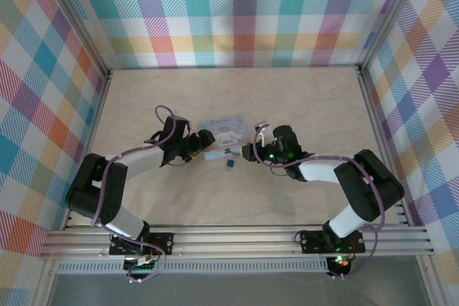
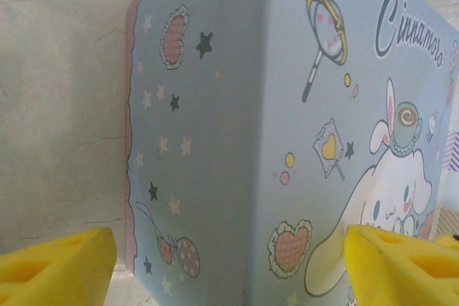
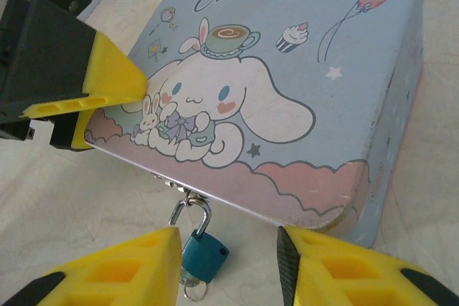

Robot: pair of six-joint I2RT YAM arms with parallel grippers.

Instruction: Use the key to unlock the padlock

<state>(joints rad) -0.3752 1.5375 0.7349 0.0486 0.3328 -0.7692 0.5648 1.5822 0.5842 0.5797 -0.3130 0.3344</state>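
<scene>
The small teal padlock point(image 3: 204, 254) hangs from the hasp on the front edge of the pastel-blue cartoon tin point(image 3: 287, 69). One leg of its thin shackle point(image 3: 206, 209) stands free of the body. The key's ring point(image 3: 192, 290) sticks out under the lock. My right gripper point(image 3: 228, 241) is open, with the padlock between its yellow fingers, close to the left one and apart from the right one. My left gripper point(image 2: 229, 249) is open at the tin's point(image 2: 237, 141) left corner, and one of its fingers point(image 3: 107, 80) is over the lid. From above, the padlock point(image 1: 229, 165) lies just in front of the tin point(image 1: 224, 134).
Both grippers meet at the middle of the beige table point(image 1: 301, 98), left gripper point(image 1: 206, 142) and right gripper point(image 1: 249, 153) on either side of the tin. Plaid walls point(image 1: 237, 12) enclose the table on three sides. An aluminium rail point(image 1: 237, 238) runs along the near edge.
</scene>
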